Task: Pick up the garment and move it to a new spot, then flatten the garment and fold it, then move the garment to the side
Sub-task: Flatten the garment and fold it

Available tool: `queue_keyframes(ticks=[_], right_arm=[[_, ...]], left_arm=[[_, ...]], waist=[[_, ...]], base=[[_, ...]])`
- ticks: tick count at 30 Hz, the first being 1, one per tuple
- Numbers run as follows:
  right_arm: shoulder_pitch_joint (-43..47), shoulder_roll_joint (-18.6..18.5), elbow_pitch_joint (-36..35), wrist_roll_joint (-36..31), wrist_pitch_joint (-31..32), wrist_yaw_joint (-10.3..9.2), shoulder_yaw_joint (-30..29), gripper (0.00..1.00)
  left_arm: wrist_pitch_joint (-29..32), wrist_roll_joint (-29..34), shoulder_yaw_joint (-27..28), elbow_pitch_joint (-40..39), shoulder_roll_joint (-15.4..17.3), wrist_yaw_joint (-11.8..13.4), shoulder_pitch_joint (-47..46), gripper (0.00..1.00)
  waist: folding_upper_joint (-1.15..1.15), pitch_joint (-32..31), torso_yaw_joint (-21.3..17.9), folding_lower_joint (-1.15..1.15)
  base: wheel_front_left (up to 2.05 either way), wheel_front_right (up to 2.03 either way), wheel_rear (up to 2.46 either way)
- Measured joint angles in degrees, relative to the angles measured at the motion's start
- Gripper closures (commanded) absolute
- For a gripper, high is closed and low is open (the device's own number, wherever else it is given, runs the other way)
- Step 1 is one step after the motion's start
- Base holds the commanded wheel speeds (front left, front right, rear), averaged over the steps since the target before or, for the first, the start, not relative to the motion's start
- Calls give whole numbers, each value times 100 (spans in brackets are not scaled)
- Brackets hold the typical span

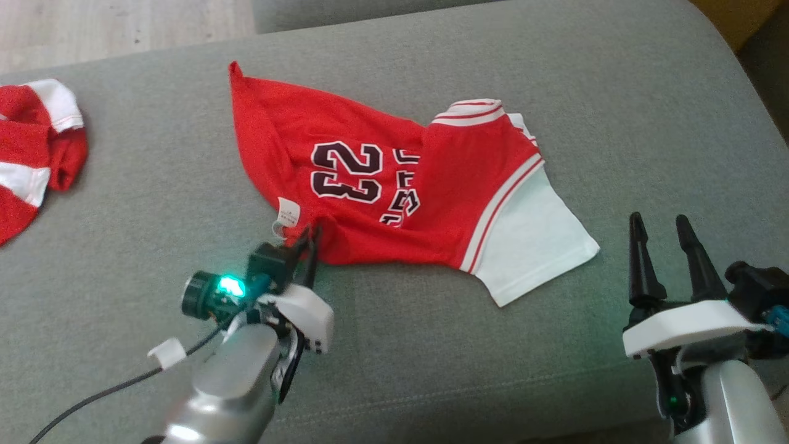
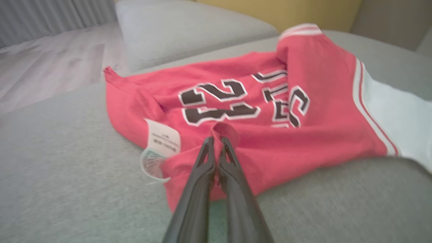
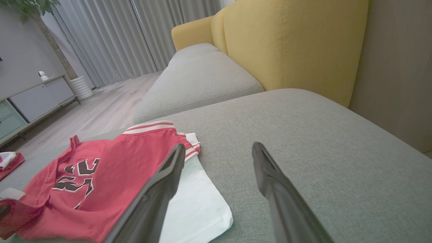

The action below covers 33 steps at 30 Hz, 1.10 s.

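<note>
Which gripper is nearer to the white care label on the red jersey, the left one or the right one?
Left. The left gripper is shut on the jersey hem right beside the care label; the right gripper hovers open beyond the white sleeve.

Lies rumpled and partly folded over itself near the middle of the grey cushion (image 1: 431, 370). Reads as a red jersey-style garment (image 1: 370, 172) with a dark, white-edged "23" facing up, striped white trim and a white sleeve splayed toward the cushion's right side. Carries a white label at the near hem, there pinched by the left gripper (image 1: 311, 237).
</note>
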Motion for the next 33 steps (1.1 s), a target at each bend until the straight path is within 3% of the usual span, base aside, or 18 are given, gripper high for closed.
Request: queue_keyframes(ticks=[3,10,15,20,21,22,23,28,33], right_arm=[[26,0,-2,0,1,0,-37,0],[173,0,-43,-1,23,0,-147,0],[254,1,-42,-1,52,0,-152,0],[254,1,-33,-1,53,0,-136,0],[254,1,-25,-1,53,0,-137,0],[254,1,-18,-1,53,0,-137,0],[254,1,-8,-1,52,0,-137,0],[263,1,38,-1,49,0,-159,0],[351,2,37,-12,19,0,-242,0]], left_arm=[[-23,-135,282,-209,15,114,5,100],[-27,-416,1499,-1249,170,669,562,100],[-25,-810,1986,-1287,109,753,1445,100],[-25,-1166,2386,-1292,-62,779,1641,100],[-25,-1255,2444,-1292,-90,768,1656,88],[-25,-1330,2481,-1287,-113,734,1679,50],[-25,-1371,2492,-1281,-129,708,1707,1],[-25,-1301,2601,-1403,-136,667,1979,0],[-25,-655,2757,-2065,64,638,2266,0]], waist=[[0,-43,70,0],[0,-189,407,0],[0,-288,633,-1],[0,-332,760,-1],[0,-340,775,0],[0,-351,786,0],[0,-363,798,0],[0,-465,841,0],[0,-611,897,0]], base=[[0,0,0],[0,0,0],[0,0,0],[0,0,0],[0,0,0],[0,0,0],[0,0,0],[0,0,0],[0,0,0]])
